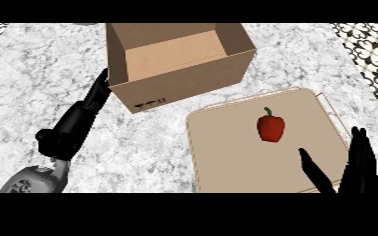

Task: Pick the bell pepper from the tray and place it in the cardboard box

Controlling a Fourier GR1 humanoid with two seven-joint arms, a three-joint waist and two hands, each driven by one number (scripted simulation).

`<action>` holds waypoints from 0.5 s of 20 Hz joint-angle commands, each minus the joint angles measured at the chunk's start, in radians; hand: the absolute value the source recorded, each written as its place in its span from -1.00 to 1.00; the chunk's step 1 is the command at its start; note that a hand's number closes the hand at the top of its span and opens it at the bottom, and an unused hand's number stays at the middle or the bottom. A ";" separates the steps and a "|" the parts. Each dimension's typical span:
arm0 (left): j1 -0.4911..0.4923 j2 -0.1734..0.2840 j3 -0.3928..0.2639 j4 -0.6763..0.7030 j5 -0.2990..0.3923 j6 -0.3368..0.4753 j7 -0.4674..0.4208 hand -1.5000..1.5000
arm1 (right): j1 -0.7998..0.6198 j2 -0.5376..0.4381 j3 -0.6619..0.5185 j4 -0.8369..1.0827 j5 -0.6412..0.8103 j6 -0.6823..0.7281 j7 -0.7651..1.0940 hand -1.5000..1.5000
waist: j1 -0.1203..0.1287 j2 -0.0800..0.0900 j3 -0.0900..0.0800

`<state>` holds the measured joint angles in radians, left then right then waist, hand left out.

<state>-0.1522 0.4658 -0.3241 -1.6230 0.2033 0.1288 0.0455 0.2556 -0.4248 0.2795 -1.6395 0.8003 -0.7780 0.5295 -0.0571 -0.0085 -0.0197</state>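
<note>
1. Speckled grey-and-white stone counter (44,70) is spreading across everything I am looking down on, with a dark patterned strip (362,45) showing at the far right edge.
2. Toward the back, a cardboard box (184,75) is standing open at the top, its flaps upright and its brown inside lying bare to view; small black marks are showing on its near wall.
3. Just in front of the box and to the right, a flat tan tray (221,165) is lying on the counter, turned slightly askew, its far corner sitting near the box's near wall.
4. At the left, the left hand (94,97) is stretching forward from its grey forearm (29,180), fingers held straight and released, the fingertips lying just beside the box's left corner and grasping nothing.
5. At the lower right, the right hand (358,167) is hovering over the tray's near right corner, thumb spread apart from straight fingers, unclenched and gripping nothing.
6. Sitting on the tray's far half, the red bell pepper (271,127) is resting with its green stem pointing toward the box, apart from the right hand.
</note>
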 commanded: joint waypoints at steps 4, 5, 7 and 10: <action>-0.030 -0.047 -0.037 0.019 -0.018 0.010 0.021 0.00 | 0.035 0.068 0.110 -0.270 0.192 0.294 0.344 -1.00 | 0.013 0.004 0.005; -0.026 -0.045 -0.043 0.025 -0.023 0.005 0.018 0.00 | 0.013 0.105 0.132 -0.306 0.222 0.334 0.404 -1.00 | 0.025 0.006 0.006; -0.074 -0.048 -0.039 0.021 -0.023 0.004 0.052 0.00 | -0.040 0.135 0.147 -0.386 0.271 0.445 0.519 -1.00 | 0.032 0.007 0.009; -0.071 -0.086 -0.066 0.042 -0.040 0.007 0.039 0.00 | -0.099 0.212 0.195 -0.480 0.399 0.603 0.692 -1.00 | 0.046 0.008 0.013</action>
<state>-0.1995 0.4204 -0.3538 -1.5955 0.1750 0.1387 0.0651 0.2242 -0.2906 0.4228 -2.0025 1.0761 -0.3574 1.0010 -0.0262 -0.0041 -0.0107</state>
